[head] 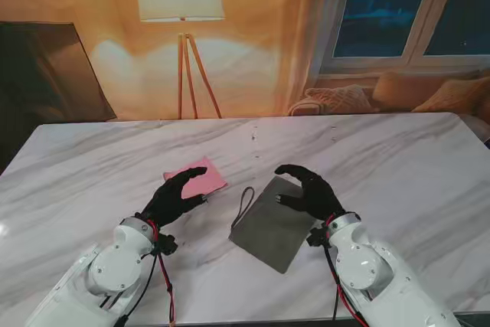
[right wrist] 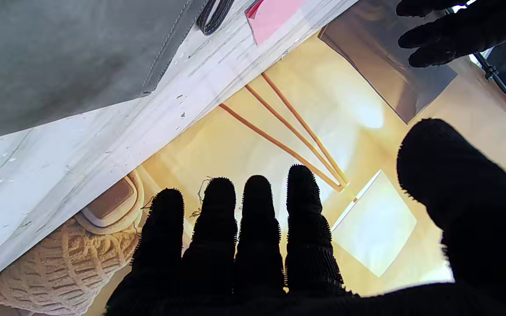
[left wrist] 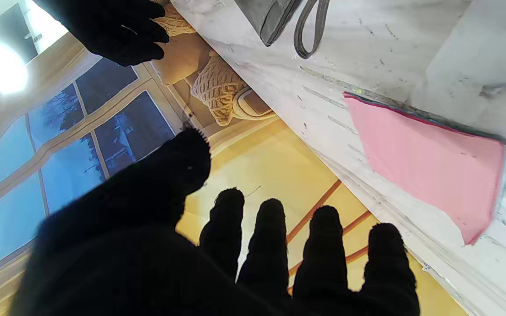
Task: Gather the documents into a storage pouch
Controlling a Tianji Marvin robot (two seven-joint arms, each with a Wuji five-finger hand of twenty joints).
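In the stand view your left hand (head: 178,197) hovers open and holds nothing over the near corner of the pink document (head: 200,178), which lies flat just left of the grey pouch (head: 273,222); your right hand (head: 308,191), also open and empty, is over the pouch's far right edge, so I judge you should pin the pouch first and then slide the paper toward it. In the left wrist view the document (left wrist: 428,164) looks thin and flat, so lift it by one edge. In the right wrist view the pouch (right wrist: 59,52) has its long axis running diagonally, with the strap loop (right wrist: 213,15) end toward the document.
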